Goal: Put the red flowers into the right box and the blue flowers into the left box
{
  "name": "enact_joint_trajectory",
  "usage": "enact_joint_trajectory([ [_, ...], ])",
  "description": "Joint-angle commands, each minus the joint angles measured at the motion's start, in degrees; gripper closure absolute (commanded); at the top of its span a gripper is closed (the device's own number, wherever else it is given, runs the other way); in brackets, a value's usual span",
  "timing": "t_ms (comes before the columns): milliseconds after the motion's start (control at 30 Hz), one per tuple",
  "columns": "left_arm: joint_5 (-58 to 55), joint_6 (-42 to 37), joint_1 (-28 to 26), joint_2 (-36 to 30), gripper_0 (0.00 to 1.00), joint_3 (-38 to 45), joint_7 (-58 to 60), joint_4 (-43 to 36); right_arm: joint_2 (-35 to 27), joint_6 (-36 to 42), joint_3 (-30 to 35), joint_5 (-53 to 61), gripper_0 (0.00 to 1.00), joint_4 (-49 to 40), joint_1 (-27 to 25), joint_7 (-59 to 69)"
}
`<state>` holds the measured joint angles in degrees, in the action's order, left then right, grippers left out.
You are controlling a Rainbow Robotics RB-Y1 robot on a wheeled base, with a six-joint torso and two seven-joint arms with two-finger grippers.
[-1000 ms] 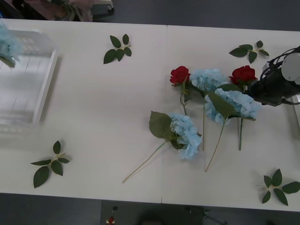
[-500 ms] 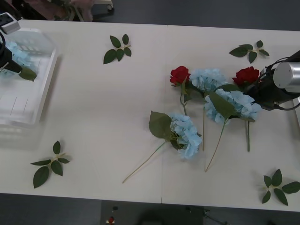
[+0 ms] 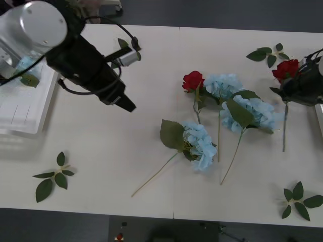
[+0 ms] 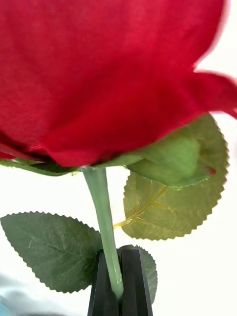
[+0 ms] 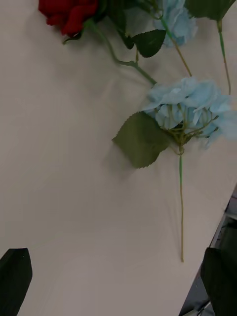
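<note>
Left box sits at the far left edge of the counter with one blue flower lying in it, partly hidden behind the left arm. Left gripper hangs over bare counter between the box and the flower pile, jaws released and empty; its wrist view looks toward the nearest blue cluster and a red rose. Centre of the counter: one rose and three blue flowers, namely the low one with its long stem running toward the front edge, the upper one, and the right one. Their stems and leaves cross and overlap. Risk: a grasp on any one stem here probably drags a neighbour along, or the rose gets carried to the wrong box with a blue cluster. Far right: right gripper has its jaws clenched on the thin stem of a second rose, just below the bloom, with the stem hanging down from the grip. Right box edge shows at the frame border. Risk: the stem is narrow and smooth, so it may slip or swivel in the jaws during transfer; the trailing stem may catch the box rim and leave the rose draped over it. Loose leaf sprigs lie around and are not targets.
</note>
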<state>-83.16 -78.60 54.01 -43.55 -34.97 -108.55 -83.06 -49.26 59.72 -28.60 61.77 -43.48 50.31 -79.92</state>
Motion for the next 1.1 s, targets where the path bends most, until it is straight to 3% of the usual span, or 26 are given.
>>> enact_joint_trajectory([
  [33, 5.99, 0.56, -0.66, 3.21, 0.0, -4.06, 4.14, -4.13, -11.65, 1.45, -9.54, 0.11, 1.0, -0.56, 8.58, -10.43],
  [167, 11.09, 2.58, -0.66, 6.37, 0.0, -9.68, 6.95, -6.24, -18.85, -0.57, -16.58, -3.49, 1.0, -0.56, 11.48, -16.76],
  [333, 17.95, 8.12, -0.57, 11.3, 0.0, -16.98, 7.65, -4.04, -22.02, -9.18, -19.04, -9.91, 1.0, 1.82, 9.11, -18.52],
  [567, 22.87, 12.42, 1.01, 19.91, 0.0, -23.92, 7.65, 3.52, -18.77, -21.57, -19.12, -12.2, 1.0, 7.88, 1.55, -13.51],
  [833, 23.75, 14.0, 1.19, 21.49, 0.02, -28.32, 7.74, 4.22, -14.72, -23.77, -18.95, -13.16, 0.98, 10.96, 0.49, -7.53],
  [867, 23.84, 14.53, 1.19, 21.49, 0.17, -28.93, 7.74, 4.22, -14.63, -23.95, -18.6, -13.16, 0.87, 10.96, 0.49, -7.36],
  [900, 24.1, 15.15, 1.19, 21.49, 0.43, -29.72, 7.74, 4.22, -14.55, -23.95, -18.16, -13.16, 0.7, 11.05, 0.4, -7.27],
  [1000, 24.8, 16.55, 1.1, 21.4, 0.94, -30.51, 7.74, 4.4, -14.46, -23.86, -17.54, -13.07, 0.47, 11.22, 0.49, -7.62],
  [1033, 25.07, 16.55, 1.1, 21.4, 0.99, -30.43, 7.74, 4.66, -14.55, -23.86, -17.28, -12.9, 0.42, 11.13, 0.4, -7.8],
  [1100, 25.42, 16.9, 1.1, 21.4, 1.0, -30.51, 7.74, 4.75, -14.55, -23.86, -16.31, -11.05, 0.33, 10.69, -0.04, -8.5],
])
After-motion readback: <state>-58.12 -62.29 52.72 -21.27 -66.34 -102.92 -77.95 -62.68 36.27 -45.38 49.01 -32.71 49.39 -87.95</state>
